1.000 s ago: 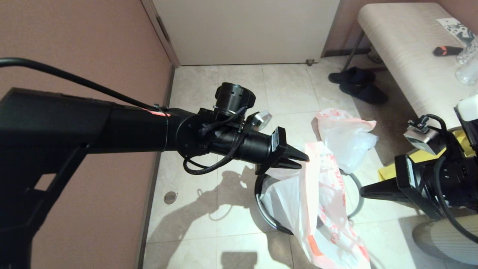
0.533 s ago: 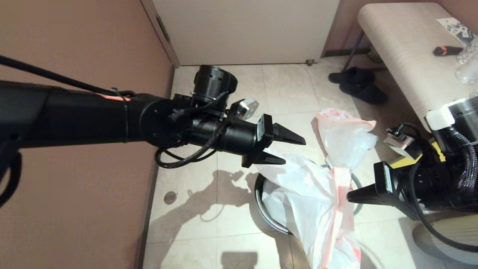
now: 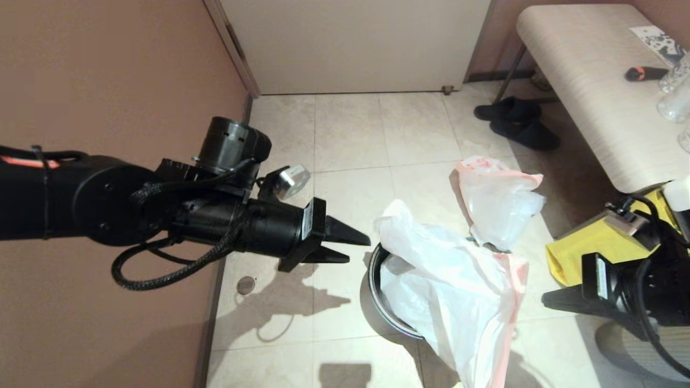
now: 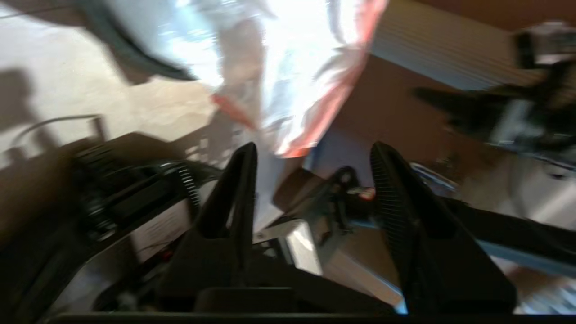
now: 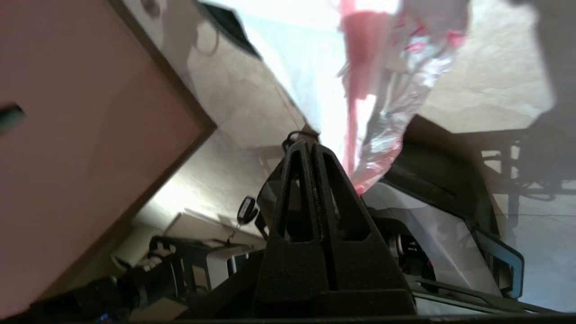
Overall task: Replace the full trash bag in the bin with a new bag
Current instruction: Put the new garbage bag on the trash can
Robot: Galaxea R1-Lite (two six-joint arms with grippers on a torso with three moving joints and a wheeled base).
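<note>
Left end effector [image 3: 347, 246]: open air ahead, bare floor tiles [image 3: 350, 134] below | ahead: the new bag [image 3: 447, 285] draped across the bin [image 3: 377, 302], mouth mostly covered | beyond: second white bag [image 3: 501, 199] | right end effector [image 3: 547, 297]: bag just ahead, yellow bag [image 3: 582, 253] beside.

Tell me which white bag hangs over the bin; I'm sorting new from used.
The larger, limp bag, pink-banded, draped across the bin rim. The other white bag sits bunched up on the floor behind it.
</note>
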